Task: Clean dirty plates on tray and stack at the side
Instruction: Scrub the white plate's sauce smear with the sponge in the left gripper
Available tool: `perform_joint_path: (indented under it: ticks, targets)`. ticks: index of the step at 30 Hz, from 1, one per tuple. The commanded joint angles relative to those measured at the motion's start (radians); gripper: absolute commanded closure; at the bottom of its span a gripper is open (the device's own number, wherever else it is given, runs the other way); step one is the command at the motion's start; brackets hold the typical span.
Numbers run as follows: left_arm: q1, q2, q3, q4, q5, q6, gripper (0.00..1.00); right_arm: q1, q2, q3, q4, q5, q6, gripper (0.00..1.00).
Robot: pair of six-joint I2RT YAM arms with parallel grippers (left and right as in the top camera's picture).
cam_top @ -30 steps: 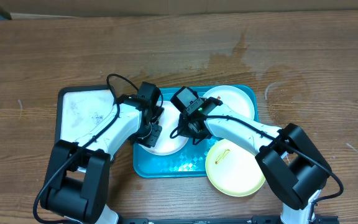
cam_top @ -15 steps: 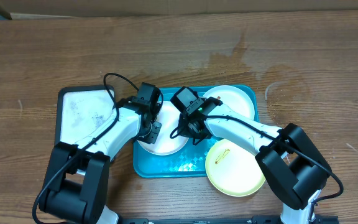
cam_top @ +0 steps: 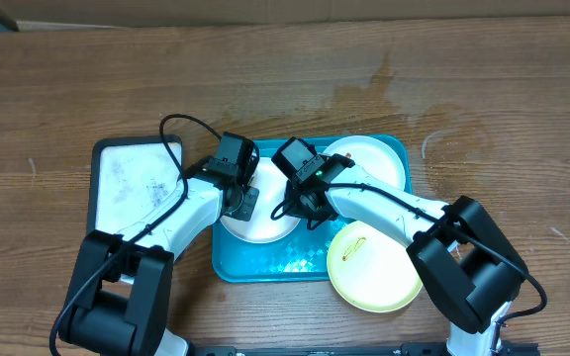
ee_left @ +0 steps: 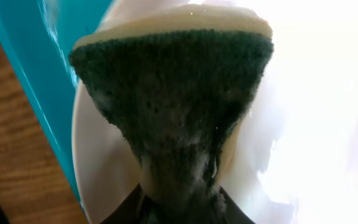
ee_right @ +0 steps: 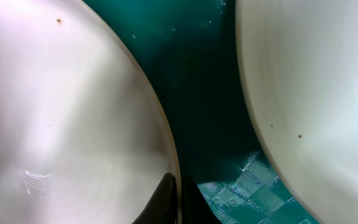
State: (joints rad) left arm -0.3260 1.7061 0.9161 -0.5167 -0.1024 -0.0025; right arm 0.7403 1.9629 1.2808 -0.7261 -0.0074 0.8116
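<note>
Left gripper [cam_top: 247, 202] pinches green sponge [ee_left: 173, 106], wide end pointing away from jaws, over white plate [cam_top: 265, 227]. Right gripper [ee_right: 177, 194] pinches plate rim. Tray [cam_top: 265, 269] long axis spans both grippers.

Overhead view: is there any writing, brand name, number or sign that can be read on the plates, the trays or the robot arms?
No readable text in any view.
Black-rimmed tray: faint grey scribbles on its white surface, not letters.
Turquoise tray: blank.
Yellow-green plate: a yellow smear, no lettering.
Sponge: no print.
Small green light: a lamp, no sign.
</note>
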Motion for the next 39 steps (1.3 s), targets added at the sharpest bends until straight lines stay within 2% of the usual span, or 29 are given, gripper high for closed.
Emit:
perform_joint_path:
  ticks: [1, 12, 26, 39]
  targets:
    - [-0.002, 0.023, -0.030, 0.039, -0.002, -0.020, 0.78, 0.004, 0.017, 0.003, -0.011, 0.013, -0.016, 0.96]
    - [-0.002, 0.024, -0.030, 0.080, -0.002, -0.020, 0.86, 0.005, 0.017, 0.003, -0.012, 0.005, -0.016, 0.96]
    - [-0.002, 0.033, -0.031, 0.160, -0.005, -0.019, 0.86, 0.005, 0.017, 0.003, -0.012, 0.005, -0.016, 0.96]
    - [-0.002, 0.053, -0.031, 0.256, -0.001, -0.020, 0.91, 0.005, 0.017, 0.003, -0.008, 0.005, -0.016, 0.96]
